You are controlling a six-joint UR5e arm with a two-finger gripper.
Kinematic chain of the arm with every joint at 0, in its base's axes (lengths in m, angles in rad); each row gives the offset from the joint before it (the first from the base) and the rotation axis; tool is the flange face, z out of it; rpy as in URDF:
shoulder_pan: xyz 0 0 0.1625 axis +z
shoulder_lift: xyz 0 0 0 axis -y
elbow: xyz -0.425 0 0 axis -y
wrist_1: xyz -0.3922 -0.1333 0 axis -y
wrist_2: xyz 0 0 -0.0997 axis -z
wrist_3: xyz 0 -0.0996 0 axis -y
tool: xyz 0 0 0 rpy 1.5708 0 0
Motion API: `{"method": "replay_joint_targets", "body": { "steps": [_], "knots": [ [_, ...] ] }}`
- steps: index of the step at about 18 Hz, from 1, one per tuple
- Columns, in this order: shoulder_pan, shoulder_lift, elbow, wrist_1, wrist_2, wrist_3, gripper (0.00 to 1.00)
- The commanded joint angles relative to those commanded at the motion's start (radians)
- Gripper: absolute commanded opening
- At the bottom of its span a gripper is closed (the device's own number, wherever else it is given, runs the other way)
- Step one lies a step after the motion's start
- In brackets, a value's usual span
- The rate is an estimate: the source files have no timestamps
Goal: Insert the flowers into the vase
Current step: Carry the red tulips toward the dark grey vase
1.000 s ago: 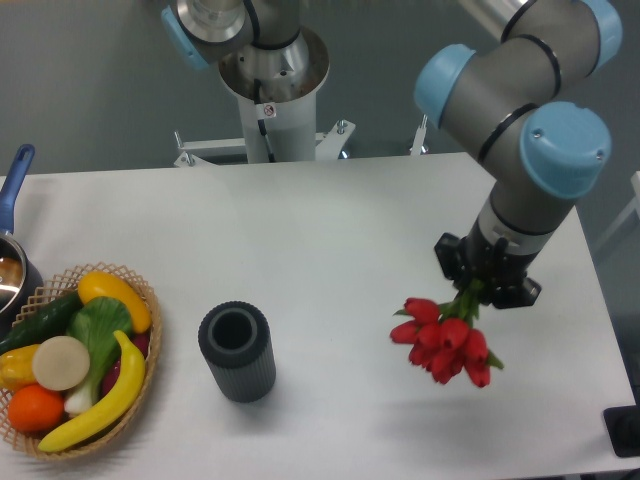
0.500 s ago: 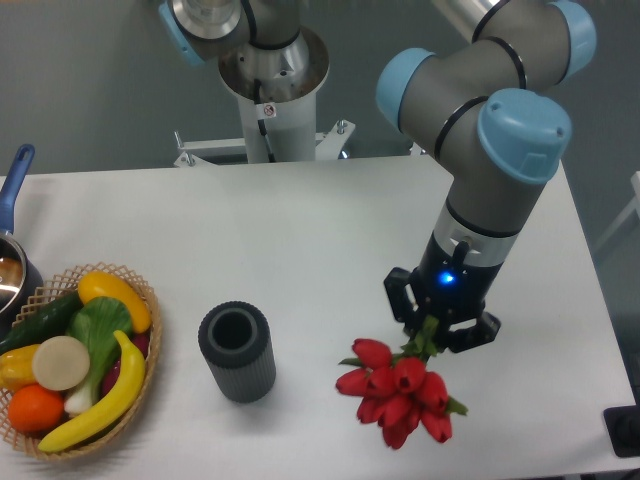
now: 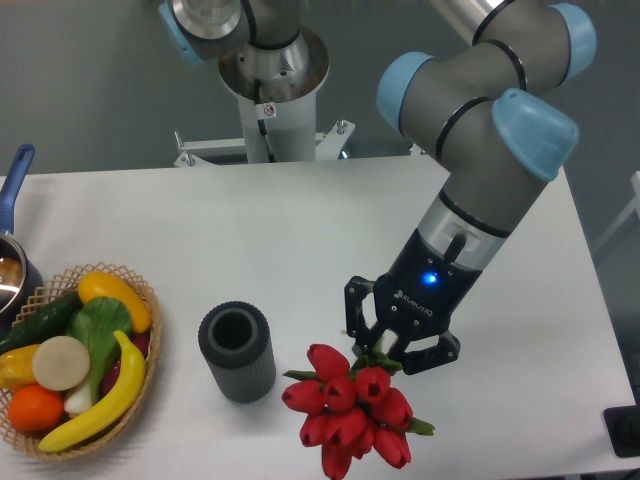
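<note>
The flowers [image 3: 345,410], a tight bunch of red tulip buds with short green stems, hang in the air at the front of the table, buds toward the camera. My gripper [image 3: 385,352] is shut on their green stems, just behind the buds. The vase [image 3: 237,351], a dark grey ribbed cylinder with an open round mouth, stands upright on the white table [image 3: 300,230], a little to the left of the flowers. The buds' left edge is close to the vase's right side, apart from it.
A wicker basket [image 3: 150,330] with banana, orange, cucumber and other produce sits at the front left. A pot with a blue handle [image 3: 15,175] is at the left edge. The arm's base column [image 3: 270,90] stands behind the table. A dark object [image 3: 625,430] sits at the front right corner.
My gripper has carried the flowers leftward and toward the table's front, from the right side to close beside the vase. The vase and basket have not moved.
</note>
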Motion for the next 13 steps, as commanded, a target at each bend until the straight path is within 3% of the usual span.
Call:
{"method": "replay_joint_targets", "body": {
  "steps": [3,13],
  "knots": [
    [0.000,0.026,0.000,0.000,-0.086,-0.008,0.00],
    [-0.012,0.002,-0.043,0.069,-0.388,-0.015,0.11]
  ]
}}
